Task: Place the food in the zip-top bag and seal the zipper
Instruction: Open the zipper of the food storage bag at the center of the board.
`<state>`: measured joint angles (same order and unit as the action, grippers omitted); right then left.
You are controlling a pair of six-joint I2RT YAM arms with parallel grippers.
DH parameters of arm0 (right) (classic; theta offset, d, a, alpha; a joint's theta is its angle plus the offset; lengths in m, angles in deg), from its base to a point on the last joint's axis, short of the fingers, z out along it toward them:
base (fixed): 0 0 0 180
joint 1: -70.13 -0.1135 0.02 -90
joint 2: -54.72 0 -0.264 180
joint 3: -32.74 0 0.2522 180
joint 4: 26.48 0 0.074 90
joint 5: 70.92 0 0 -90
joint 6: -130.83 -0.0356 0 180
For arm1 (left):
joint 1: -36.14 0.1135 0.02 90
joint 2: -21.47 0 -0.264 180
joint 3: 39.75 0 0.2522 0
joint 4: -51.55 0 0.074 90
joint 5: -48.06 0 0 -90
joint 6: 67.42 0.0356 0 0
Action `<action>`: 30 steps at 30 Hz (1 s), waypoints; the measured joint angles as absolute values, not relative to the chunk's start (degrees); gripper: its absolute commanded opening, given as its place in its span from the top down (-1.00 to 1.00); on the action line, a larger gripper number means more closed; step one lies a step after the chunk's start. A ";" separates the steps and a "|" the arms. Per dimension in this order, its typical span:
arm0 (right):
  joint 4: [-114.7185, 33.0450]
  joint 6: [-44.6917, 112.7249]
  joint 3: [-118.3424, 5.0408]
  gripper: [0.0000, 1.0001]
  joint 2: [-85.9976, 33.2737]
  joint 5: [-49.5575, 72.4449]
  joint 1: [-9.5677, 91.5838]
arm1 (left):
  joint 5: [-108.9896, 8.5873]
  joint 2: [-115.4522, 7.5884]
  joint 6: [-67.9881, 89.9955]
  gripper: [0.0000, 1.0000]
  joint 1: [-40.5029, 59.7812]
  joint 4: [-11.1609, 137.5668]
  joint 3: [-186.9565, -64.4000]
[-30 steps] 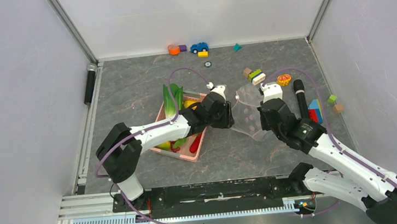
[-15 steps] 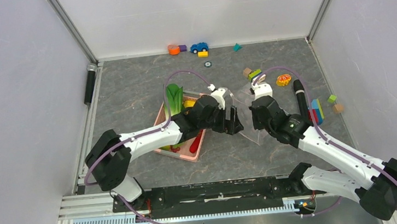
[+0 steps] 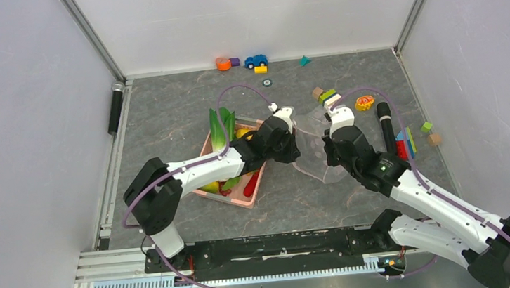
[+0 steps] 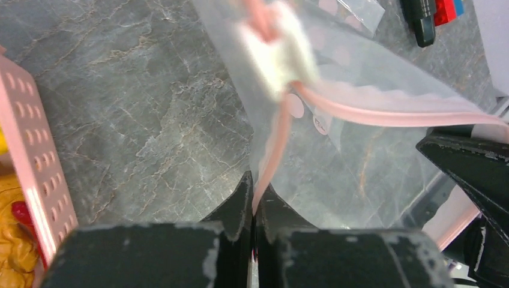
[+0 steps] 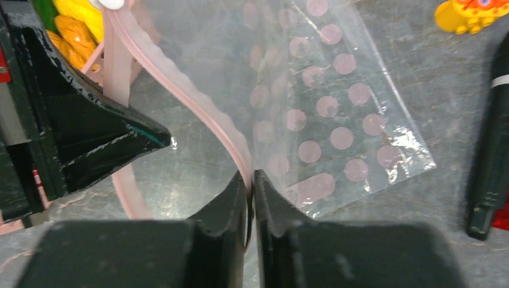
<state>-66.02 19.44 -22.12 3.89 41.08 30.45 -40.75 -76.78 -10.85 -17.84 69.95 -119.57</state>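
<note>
On the grey marbled tabletop (image 3: 165, 117), enclosed by plain white walls (image 3: 253, 10), the clear dot-patterned zip-top plastic bag (image 3: 314, 159) is held between both arms. It sits just right of the pink slotted plastic basket (image 3: 242, 197), which contains the toy food, including the green white-stalked bok choy (image 3: 219, 130). The top view hides both sets of jaws. The left wrist view shows the left gripper (image 4: 253, 195) pinched closed on one branch of the pink zipper strip (image 4: 372, 114), below the blurred white slider tab (image 4: 276, 45). The right wrist view shows the right gripper (image 5: 251, 177) clamped on the other branch, with a black microphone (image 5: 492, 150) lying to the right.
</note>
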 measured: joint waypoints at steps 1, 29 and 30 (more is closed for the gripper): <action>-65.87 19.55 -22.12 0.55 3.87 41.19 30.45 | -41.03 -76.96 -10.85 0.96 -17.84 70.00 -119.57; -92.99 19.82 -42.77 1.00 -4.76 63.25 30.43 | -53.64 -80.78 -9.58 0.96 -17.20 66.24 -128.21; -94.98 18.96 -43.19 1.00 -4.11 63.29 30.41 | -52.75 -80.94 -9.58 0.96 -17.07 66.43 -128.90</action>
